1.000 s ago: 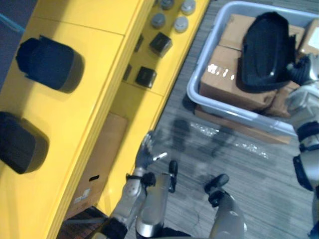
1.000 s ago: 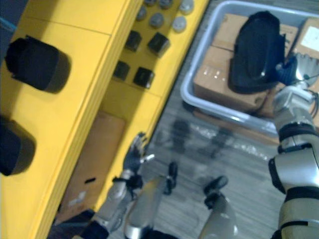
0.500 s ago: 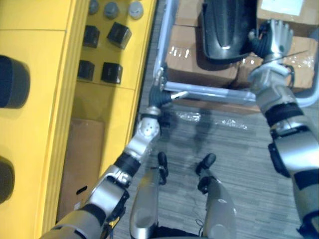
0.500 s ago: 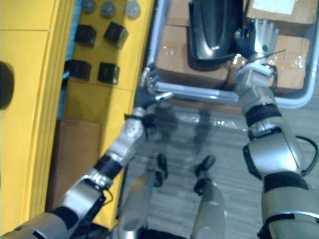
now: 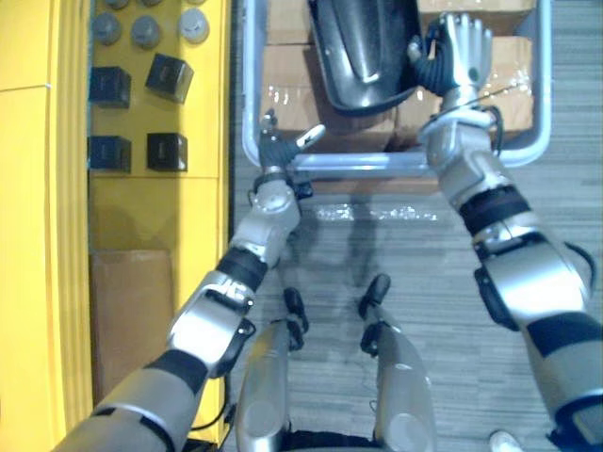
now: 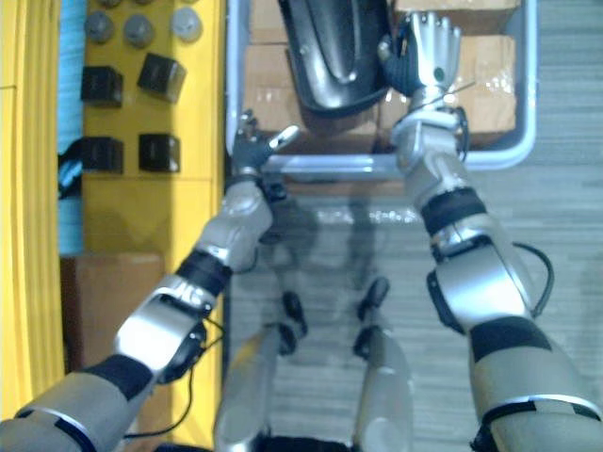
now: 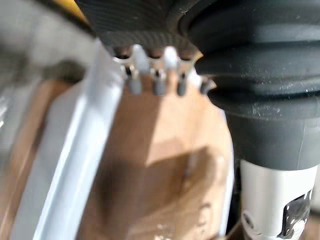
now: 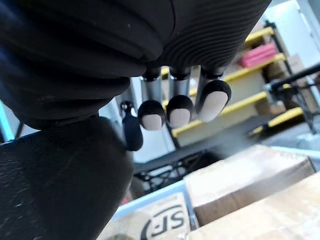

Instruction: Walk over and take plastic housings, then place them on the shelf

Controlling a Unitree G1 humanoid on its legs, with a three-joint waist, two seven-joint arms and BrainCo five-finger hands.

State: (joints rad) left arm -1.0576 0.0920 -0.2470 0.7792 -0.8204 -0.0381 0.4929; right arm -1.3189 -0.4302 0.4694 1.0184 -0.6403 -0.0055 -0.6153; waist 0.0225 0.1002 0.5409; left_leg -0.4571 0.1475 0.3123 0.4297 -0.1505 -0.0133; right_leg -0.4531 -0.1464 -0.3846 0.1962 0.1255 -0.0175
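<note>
The housing (image 5: 363,47), a glossy black moulded shell with rounded edges, is held above matte cardboard boxes (image 5: 283,89) inside the grey bin (image 5: 377,166) at upper centre. The right hand (image 5: 462,47) sits at its right flank, fingers curled and gripping it; the left hand (image 5: 280,151) is spread loose at the bin's near-left corner. Judgement: the shell looks slick and wide, so the left hand should take the opposite flank and both press evenly before lifting higher.

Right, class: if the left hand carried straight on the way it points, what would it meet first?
Probably the cardboard box in the grey bin; the left hand sits at the bin's near rim, and depth is unclear.
</note>
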